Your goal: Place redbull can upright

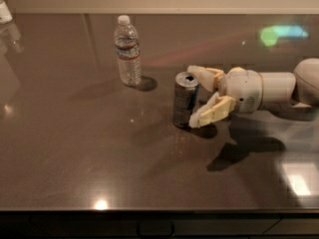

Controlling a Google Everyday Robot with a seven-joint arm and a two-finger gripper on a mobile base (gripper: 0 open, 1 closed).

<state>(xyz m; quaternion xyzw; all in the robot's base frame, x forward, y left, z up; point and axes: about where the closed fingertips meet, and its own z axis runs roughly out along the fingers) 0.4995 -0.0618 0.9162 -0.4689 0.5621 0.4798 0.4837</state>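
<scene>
- Camera view: the redbull can [184,101] stands upright on the dark, glossy surface [75,158], a little right of the frame's centre. Its silver top with the opening faces up, and its blue and silver panels face the camera.
- The hand [193,96] reaches in level from the right edge of the frame on a white arm [269,86]. Its two pale fingers [212,111] are spread apart.
- One fingertip lies behind the can near its top rim and the other in front near its base, so the can's right side sits between the tips. I cannot tell whether either tip touches the can.
- The arm's shadow falls on the surface below and to the right of the can.
- A clear water bottle [128,51] with a white cap stands upright in the upper middle-left of the frame, near the can but apart from it.
- A small white object [4,11] is cut off by the upper left corner.
- A green-blue reflection [281,34] glows in the upper right, and a bright glint [101,203] shows near the lower edge.
</scene>
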